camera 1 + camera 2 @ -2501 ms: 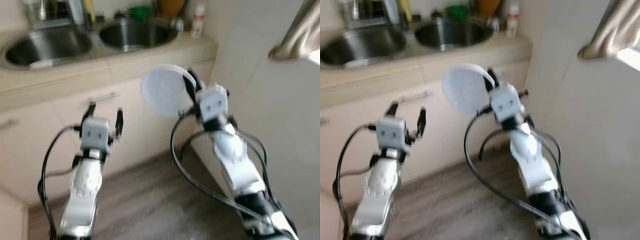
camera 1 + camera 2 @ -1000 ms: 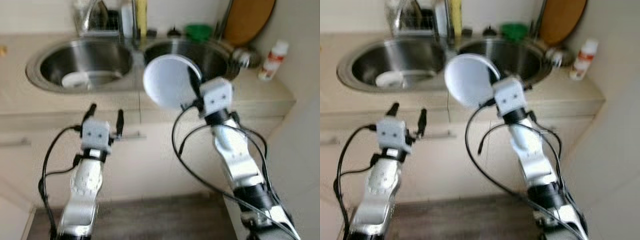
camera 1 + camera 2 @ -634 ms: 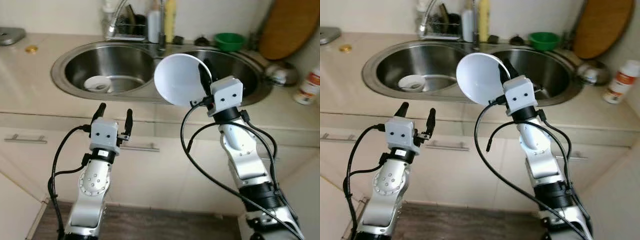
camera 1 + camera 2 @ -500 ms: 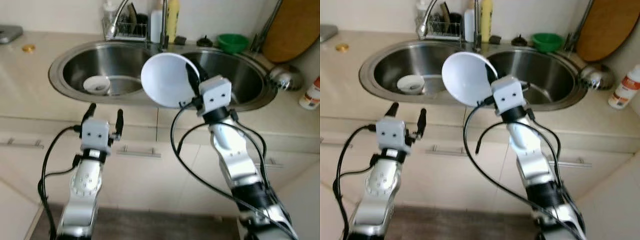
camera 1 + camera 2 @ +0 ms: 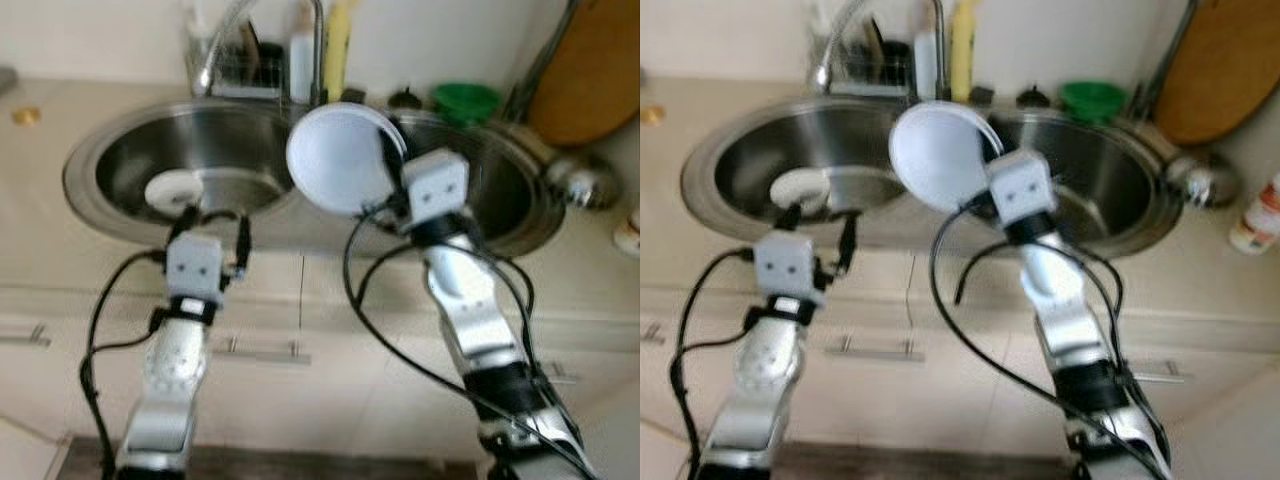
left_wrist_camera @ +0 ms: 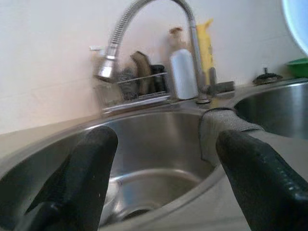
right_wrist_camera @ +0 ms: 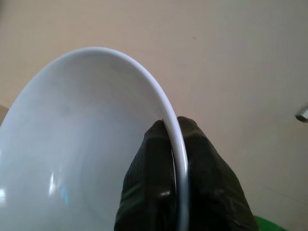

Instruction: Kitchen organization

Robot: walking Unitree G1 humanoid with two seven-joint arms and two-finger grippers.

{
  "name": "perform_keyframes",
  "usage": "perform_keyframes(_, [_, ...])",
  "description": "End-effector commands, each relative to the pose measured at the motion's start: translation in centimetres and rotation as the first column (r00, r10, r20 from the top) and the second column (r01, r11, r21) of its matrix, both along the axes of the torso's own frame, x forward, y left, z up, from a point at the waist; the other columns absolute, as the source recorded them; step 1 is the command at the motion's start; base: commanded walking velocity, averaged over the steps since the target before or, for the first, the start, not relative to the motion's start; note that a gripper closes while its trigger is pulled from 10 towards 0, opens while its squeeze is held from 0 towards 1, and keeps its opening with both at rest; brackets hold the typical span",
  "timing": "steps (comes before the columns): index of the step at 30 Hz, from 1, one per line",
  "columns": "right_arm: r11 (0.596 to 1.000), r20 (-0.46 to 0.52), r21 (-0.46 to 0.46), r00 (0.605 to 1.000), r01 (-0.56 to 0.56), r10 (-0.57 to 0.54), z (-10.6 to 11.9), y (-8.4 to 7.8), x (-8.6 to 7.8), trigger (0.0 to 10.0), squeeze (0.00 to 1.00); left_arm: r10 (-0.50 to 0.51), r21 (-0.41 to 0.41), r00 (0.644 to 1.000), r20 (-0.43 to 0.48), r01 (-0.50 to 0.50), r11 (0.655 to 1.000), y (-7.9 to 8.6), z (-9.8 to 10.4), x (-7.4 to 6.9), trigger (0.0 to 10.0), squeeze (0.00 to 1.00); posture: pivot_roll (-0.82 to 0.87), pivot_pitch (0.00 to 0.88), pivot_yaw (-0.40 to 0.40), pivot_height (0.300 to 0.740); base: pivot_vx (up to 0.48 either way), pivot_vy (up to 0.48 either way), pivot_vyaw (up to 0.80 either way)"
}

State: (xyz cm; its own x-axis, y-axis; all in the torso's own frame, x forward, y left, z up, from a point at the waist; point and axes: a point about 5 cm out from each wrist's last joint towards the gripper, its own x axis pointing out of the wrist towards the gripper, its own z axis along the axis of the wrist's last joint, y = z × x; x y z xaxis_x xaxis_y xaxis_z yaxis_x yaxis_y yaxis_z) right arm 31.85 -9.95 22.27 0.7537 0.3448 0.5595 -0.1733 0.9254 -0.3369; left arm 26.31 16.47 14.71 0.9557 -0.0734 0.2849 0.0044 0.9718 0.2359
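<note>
Left eye view: a double steel sink [image 5: 120, 215] is seen across the upper half of the frame, set in a pale counter [image 5: 40, 250] above cream cabinet doors with bar handles [image 5: 262, 350]. A white bowl [image 5: 342, 160] is held up at the upper centre of the frame, over the divider between the two basins, its rim pinched between the two black fingers of the right gripper [image 5: 388, 160]. In the right wrist view the same bowl's rim [image 7: 173, 139] is seen clamped between both fingers [image 7: 151, 183], with the hollow of the bowl to one side.

The left gripper [image 5: 212, 222] is raised at centre left of the frame, in front of the sink's near edge, with its fingers spread apart and nothing between them. In the left wrist view the two fingers [image 6: 86, 168] are seen well apart, with the left basin between them.

A small white dish [image 5: 172, 188] lies in the left basin, at upper left. Behind the sink a curved tap [image 5: 225, 45], a wire rack [image 6: 134, 91], a white bottle [image 6: 184, 70] and a yellow bottle [image 5: 338, 45] are lined up along the wall. A green bowl [image 5: 465, 100] and a wooden board [image 5: 590, 70] are seen at upper right, with a steel ladle [image 5: 575, 185] just below them on the counter. The picture is somewhat blurred.
</note>
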Motion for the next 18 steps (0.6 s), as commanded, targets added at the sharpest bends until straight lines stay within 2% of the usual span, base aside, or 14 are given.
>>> perform_keyframes(1, [0.999, -0.012, 0.001, 0.999, 0.041, -0.041, 0.0, -1.0, 0.3, 0.0, 0.0, -0.023, -0.003, 1.0, 0.006, 0.023, 1.0, -0.8, 0.2, 0.0, 10.0, 0.0, 0.03, 0.016, -0.036, 0.74, 0.315, 0.0, 0.0])
perform_keyframes(5, [0.998, -0.046, -0.012, 0.997, 0.055, -0.056, -0.4, -1.2, 0.6, 0.0, 0.0, -0.023, -0.005, 1.0, 0.008, 0.023, 1.0, -0.8, 0.2, 0.0, 10.0, 0.0, 0.04, 0.018, -0.038, 0.74, 0.29, 0.0, 0.0])
perform_keyframes(10, [0.995, -0.118, -0.037, 0.989, 0.089, -0.093, -1.3, -1.4, 1.2, 0.0, 0.0, -0.023, -0.023, 0.999, 0.033, 0.024, 0.999, -0.7, 0.5, -0.1, 10.0, 0.0, 0.04, 0.018, -0.04, 0.74, 0.0, 0.0, 0.0])
perform_keyframes(11, [0.994, -0.182, -0.054, 0.978, 0.096, -0.104, -2.1, -1.6, 1.7, 2.3, 0.0, -0.024, -0.021, 0.999, 0.035, 0.025, 0.999, -0.8, 0.6, -0.1, 10.0, 0.0, 0.03, 0.018, -0.04, 0.74, 0.0, 0.0, 0.0])
perform_keyframes(13, [0.993, -0.22, -0.048, 0.969, 0.103, -0.111, -2.5, -1.8, 1.9, 4.6, 0.0, -0.026, -0.021, 0.999, 0.034, 0.026, 0.999, -0.8, 0.5, -0.1, 10.0, 0.0, 0.03, 0.02, -0.039, 0.74, 0.0, 0.0, 0.0])
perform_keyframes(14, [0.992, -0.253, -0.077, 0.96, 0.102, -0.118, -2.9, -1.8, 2.2, 10.0, 0.0, -0.028, -0.02, 0.999, 0.033, 0.029, 0.999, -0.9, 0.5, -0.1, 10.0, 0.0, 0.03, 0.02, -0.039, 0.74, 0.0, 0.0, 0.0])
perform_keyframes(18, [0.985, -0.305, -0.124, 0.939, 0.123, -0.156, -3.8, -1.9, 2.6, 10.0, 0.0, -0.03, -0.019, 0.999, 0.032, 0.031, 0.999, -0.9, 0.5, -0.1, 10.0, 0.0, 0.03, 0.019, -0.038, 0.74, 0.0, 0.0, 0.0])
